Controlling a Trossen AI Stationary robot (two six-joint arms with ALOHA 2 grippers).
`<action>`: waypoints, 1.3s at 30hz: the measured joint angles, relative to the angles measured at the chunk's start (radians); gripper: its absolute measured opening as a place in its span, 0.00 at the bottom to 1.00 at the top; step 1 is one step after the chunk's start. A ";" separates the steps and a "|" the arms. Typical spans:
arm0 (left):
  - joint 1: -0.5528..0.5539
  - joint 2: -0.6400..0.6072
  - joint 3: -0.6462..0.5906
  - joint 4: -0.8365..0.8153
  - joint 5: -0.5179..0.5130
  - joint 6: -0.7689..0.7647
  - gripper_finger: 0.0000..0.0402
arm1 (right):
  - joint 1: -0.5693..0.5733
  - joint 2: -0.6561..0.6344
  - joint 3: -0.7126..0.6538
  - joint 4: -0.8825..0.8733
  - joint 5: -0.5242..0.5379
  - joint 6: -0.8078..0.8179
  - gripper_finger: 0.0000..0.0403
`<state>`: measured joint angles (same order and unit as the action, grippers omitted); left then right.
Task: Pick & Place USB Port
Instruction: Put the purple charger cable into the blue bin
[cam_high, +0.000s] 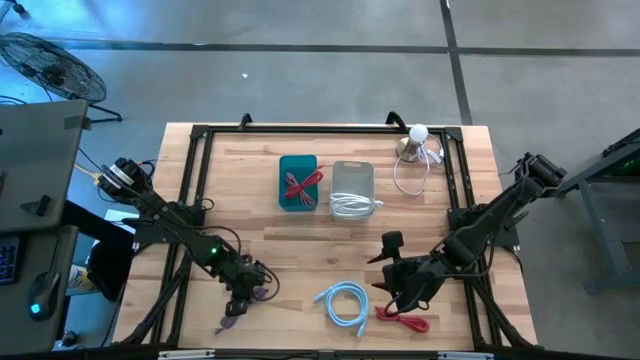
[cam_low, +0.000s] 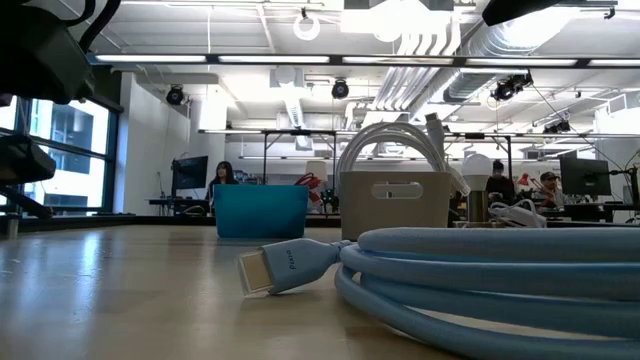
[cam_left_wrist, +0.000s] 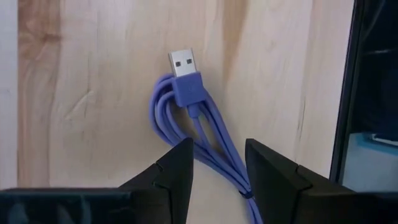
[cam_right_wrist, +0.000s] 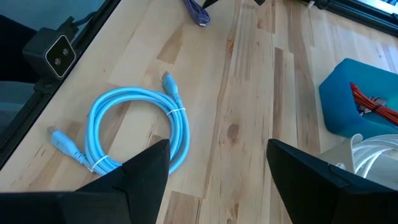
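A coiled purple USB cable (cam_left_wrist: 163, 118) lies flat on the wood near the table's near-left corner (cam_high: 233, 312), its silver plug (cam_left_wrist: 181, 63) pointing away from my left gripper. My left gripper (cam_left_wrist: 219, 149) is open and low over it (cam_high: 250, 287), one finger on each side of the strands. My right gripper (cam_right_wrist: 217, 149) is open, hovering near the table's near edge (cam_high: 395, 290), right of a coiled light blue cable (cam_right_wrist: 137, 124). A red cable (cam_high: 405, 320) lies by the right gripper. My left gripper's fingers (cam_left_wrist: 177, 165) come from above and stand on either side of the purple cable's strands (cam_left_wrist: 214, 158), behind the plug. The cable lies flat on the table. I cannot tell whether the fingers touch it.
A teal bin (cam_high: 298, 165) holding a red cable and a grey bin (cam_high: 352, 170) holding a white cable stand mid-table. A white bulb on a stand with its cord (cam_high: 415, 140) sits at the far right. A black frame (cam_high: 195, 160) borders the tabletop.
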<state>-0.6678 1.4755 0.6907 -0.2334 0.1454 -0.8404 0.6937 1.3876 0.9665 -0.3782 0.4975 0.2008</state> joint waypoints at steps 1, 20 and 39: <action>0.000 0.000 0.000 -0.001 -0.004 0.000 0.36 | 0.000 0.000 0.000 0.000 0.000 0.000 0.65; 0.001 0.098 0.005 0.012 0.024 0.005 0.36 | 0.000 0.000 0.000 0.013 -0.033 0.000 0.65; -0.001 0.117 0.012 0.017 -0.006 0.047 0.01 | 0.000 0.000 0.000 0.020 -0.029 0.000 0.65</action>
<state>-0.6689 1.5930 0.7031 -0.2162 0.1398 -0.7932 0.6941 1.3872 0.9665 -0.3579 0.4690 0.2013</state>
